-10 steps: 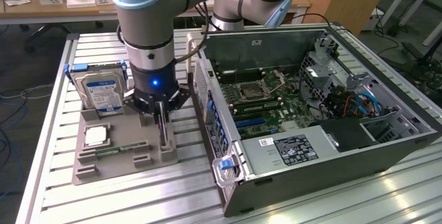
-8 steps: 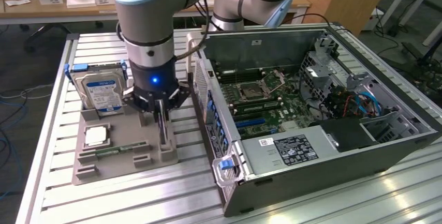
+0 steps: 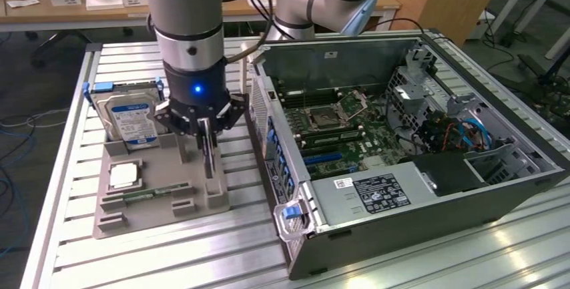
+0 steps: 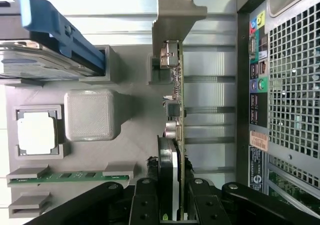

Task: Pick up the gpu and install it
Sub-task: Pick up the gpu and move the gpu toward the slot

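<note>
The gpu (image 4: 176, 100) is a thin dark card standing on edge in the grey holder tray (image 4: 135, 130), with its silvery bracket (image 4: 172, 15) at the far end. My gripper (image 4: 172, 190) straddles the card's near end, and its black fingers (image 4: 145, 202) press against both faces, so it is shut on the card. In the exterior view the gripper (image 3: 207, 143) points straight down over the tray (image 3: 160, 202), and the gpu (image 3: 210, 163) shows as a dark vertical strip below it. I cannot tell whether the card's lower edge has left the tray.
The tray also holds a silver hard drive (image 3: 132, 119) in a blue frame, a processor chip (image 3: 125, 174) and a green memory stick (image 3: 151, 194). The opened computer case (image 3: 401, 142) lies close by at the exterior view's right, motherboard exposed. Slatted aluminium table (image 3: 178, 262) underneath.
</note>
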You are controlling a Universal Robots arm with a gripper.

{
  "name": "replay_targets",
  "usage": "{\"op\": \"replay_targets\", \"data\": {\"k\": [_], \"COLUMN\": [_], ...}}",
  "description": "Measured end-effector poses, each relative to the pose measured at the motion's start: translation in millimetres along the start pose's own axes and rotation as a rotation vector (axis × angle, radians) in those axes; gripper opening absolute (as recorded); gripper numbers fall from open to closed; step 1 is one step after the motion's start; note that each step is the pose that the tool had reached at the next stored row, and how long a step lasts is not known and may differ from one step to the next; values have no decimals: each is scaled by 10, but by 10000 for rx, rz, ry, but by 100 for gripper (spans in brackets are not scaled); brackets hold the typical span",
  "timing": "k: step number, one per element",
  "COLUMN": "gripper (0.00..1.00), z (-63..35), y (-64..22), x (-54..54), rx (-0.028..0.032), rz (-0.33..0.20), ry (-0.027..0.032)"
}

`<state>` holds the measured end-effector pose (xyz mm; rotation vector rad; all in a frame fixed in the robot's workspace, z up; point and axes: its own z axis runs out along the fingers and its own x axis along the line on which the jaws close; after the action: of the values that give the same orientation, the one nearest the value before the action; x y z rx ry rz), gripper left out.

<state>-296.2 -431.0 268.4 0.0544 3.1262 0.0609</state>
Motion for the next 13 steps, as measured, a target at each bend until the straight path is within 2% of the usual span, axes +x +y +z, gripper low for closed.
{"op": "replay_targets", "data": {"k": [10, 13], "gripper": [28, 28], "z": [-23, -55], "y": [1, 2], "x": [0, 0], "rx": [0, 1], "rz": [0, 1], "ry": [0, 1]}}
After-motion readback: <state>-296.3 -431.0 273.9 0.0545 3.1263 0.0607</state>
